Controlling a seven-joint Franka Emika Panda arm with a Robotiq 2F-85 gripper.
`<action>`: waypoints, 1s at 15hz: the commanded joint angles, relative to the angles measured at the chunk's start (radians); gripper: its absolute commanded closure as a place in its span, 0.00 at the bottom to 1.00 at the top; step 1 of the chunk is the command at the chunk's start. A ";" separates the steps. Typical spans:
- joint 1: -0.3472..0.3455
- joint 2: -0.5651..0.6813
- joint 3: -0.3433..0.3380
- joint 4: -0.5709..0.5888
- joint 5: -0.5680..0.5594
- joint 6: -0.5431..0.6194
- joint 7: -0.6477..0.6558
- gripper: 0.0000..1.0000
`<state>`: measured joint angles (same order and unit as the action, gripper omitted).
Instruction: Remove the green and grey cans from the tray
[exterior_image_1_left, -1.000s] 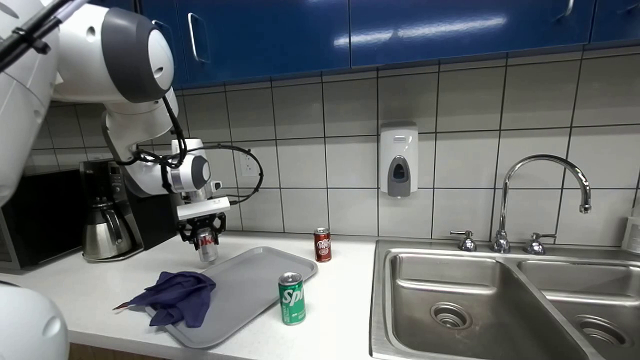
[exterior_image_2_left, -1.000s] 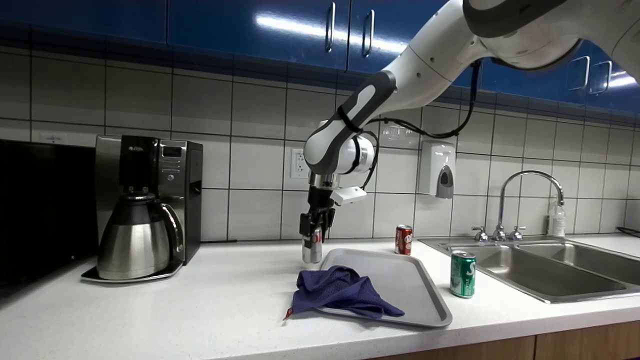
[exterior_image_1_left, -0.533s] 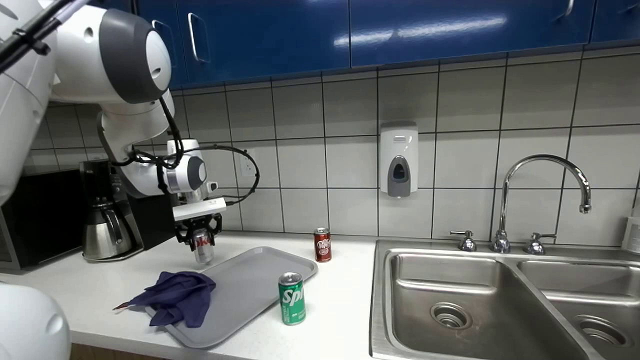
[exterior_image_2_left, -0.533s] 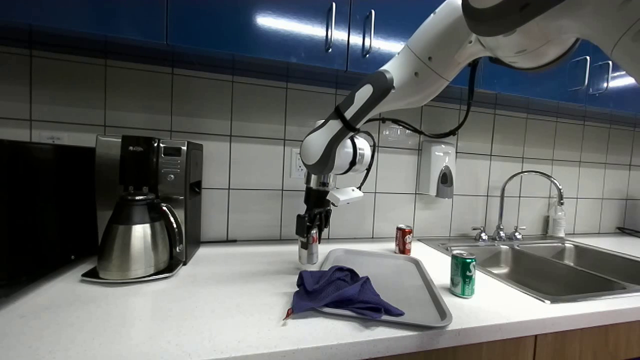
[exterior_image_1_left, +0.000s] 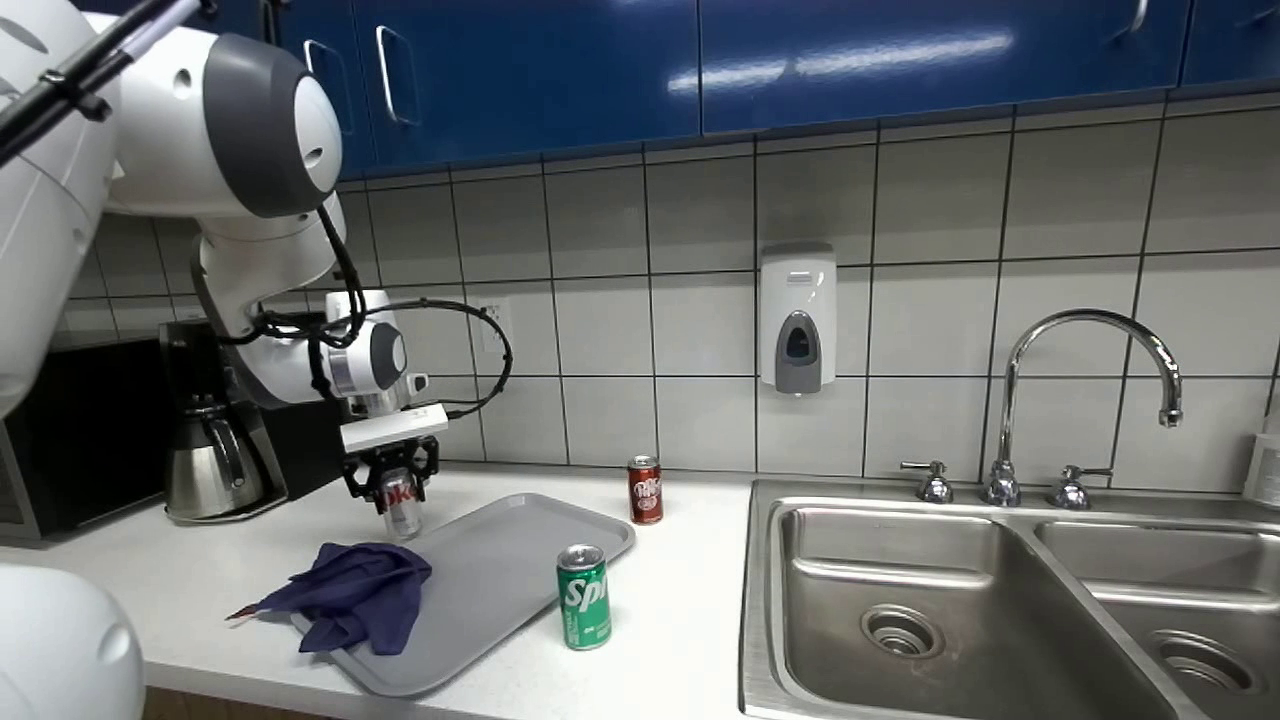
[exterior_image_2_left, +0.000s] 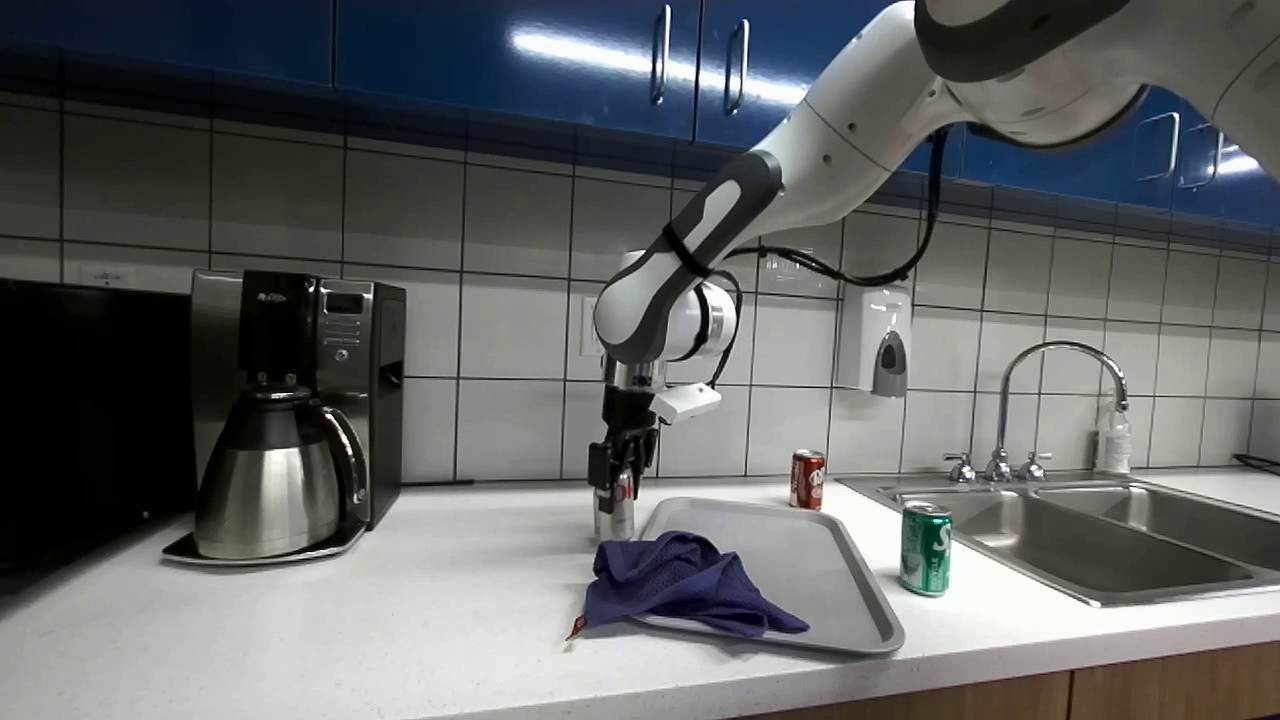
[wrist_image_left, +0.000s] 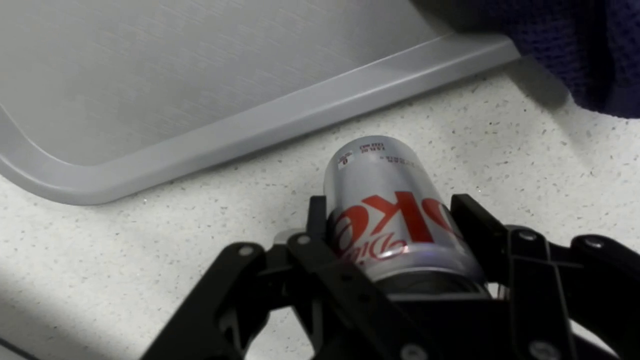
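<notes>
The grey can (wrist_image_left: 377, 175), silvery with red lettering, sits between the two black fingers of my gripper (wrist_image_left: 389, 199), which press on its sides. It is nearly upright over the bare counter, just outside the tray's rim (wrist_image_left: 300, 117). Whether its base touches the counter I cannot tell. In both exterior views, the grey can (exterior_image_1_left: 404, 518) (exterior_image_2_left: 614, 520) shows below the fingers on the coffee maker's side of the tray (exterior_image_1_left: 510, 570) (exterior_image_2_left: 790, 560). The green can (exterior_image_1_left: 584, 600) (exterior_image_2_left: 925, 550) stands upright on the counter, off the tray's opposite long edge.
A crumpled purple cloth (exterior_image_1_left: 370, 600) (wrist_image_left: 560, 55) drapes over one tray edge. The dark red can (exterior_image_1_left: 645, 490) (exterior_image_2_left: 807, 480) stands near the wall beyond the tray's corner. Past the gripper's side stands a coffee maker (exterior_image_2_left: 270, 480); opposite lies the double sink (exterior_image_1_left: 775, 600).
In both exterior views my gripper, with the grey can held, has shifted a little to the left and come down closer to the counter. The other things have stayed put.
</notes>
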<state>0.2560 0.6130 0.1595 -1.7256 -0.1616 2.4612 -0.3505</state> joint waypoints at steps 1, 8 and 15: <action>0.005 -0.008 0.000 -0.002 -0.038 0.006 0.035 0.61; 0.005 -0.001 -0.001 0.000 -0.039 0.006 0.035 0.00; -0.004 -0.021 0.005 -0.019 -0.030 0.026 0.031 0.00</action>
<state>0.2592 0.6193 0.1587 -1.7254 -0.1678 2.4699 -0.3505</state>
